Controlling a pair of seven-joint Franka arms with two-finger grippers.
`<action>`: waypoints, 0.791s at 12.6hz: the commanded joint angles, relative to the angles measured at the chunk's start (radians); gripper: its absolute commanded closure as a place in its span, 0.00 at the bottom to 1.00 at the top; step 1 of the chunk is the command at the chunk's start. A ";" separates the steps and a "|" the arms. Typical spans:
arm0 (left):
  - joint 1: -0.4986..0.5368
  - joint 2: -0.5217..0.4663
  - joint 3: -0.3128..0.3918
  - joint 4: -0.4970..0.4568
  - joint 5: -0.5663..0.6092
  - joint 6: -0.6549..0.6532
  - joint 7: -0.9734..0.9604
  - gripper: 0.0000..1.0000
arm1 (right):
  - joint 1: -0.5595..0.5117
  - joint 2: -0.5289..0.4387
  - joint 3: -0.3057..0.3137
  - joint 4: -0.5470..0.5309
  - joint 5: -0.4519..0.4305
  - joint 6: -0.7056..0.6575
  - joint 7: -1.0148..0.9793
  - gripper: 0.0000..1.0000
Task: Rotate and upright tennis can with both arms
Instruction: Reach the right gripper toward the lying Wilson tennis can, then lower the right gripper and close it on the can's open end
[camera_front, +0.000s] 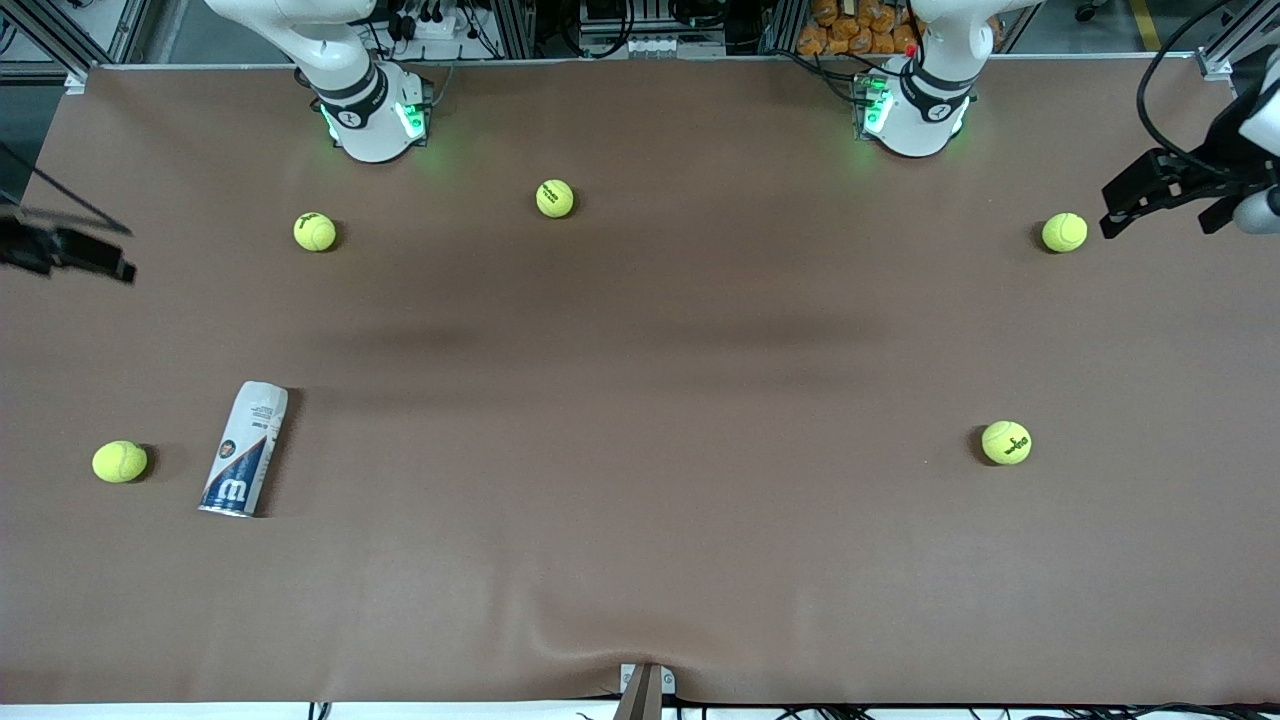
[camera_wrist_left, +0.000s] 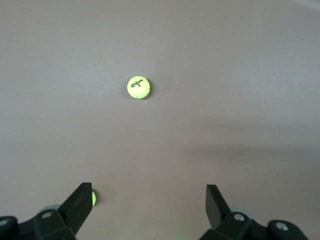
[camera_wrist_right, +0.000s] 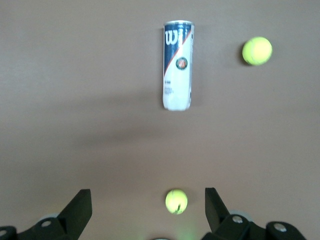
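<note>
tennis can (camera_front: 244, 449) lies flat on the table (camera_front: 640, 400), white and dark blue label, silvery rim nearer the front camera, a tennis ball (camera_front: 120, 461) beside it. left gripper (camera_wrist_left: 148, 200) and right gripper (camera_wrist_right: 148, 201) hang spread apart, holding nothing.

Five yellow-green tennis balls (camera_front: 554, 198) scattered well apart on brown table (camera_front: 640, 560); two nearer front camera.

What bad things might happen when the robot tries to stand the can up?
The can lies on its side, so a push might roll it away. A ball sits right beside it at the right arm's end of the table; a gripper coming down could knock it. The open left gripper waits over the other end, near another ball, so it has a long reach. The open right gripper is closer.
</note>
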 joint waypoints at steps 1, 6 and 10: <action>0.008 0.002 -0.014 0.012 0.001 -0.011 0.013 0.00 | -0.033 0.151 0.012 0.024 -0.013 0.117 -0.066 0.00; -0.196 0.026 0.157 0.018 0.019 -0.060 0.006 0.00 | -0.077 0.398 0.012 0.020 -0.003 0.361 -0.112 0.00; -0.238 0.043 0.205 0.040 0.033 -0.085 0.015 0.00 | -0.079 0.523 0.012 0.020 -0.002 0.510 -0.113 0.00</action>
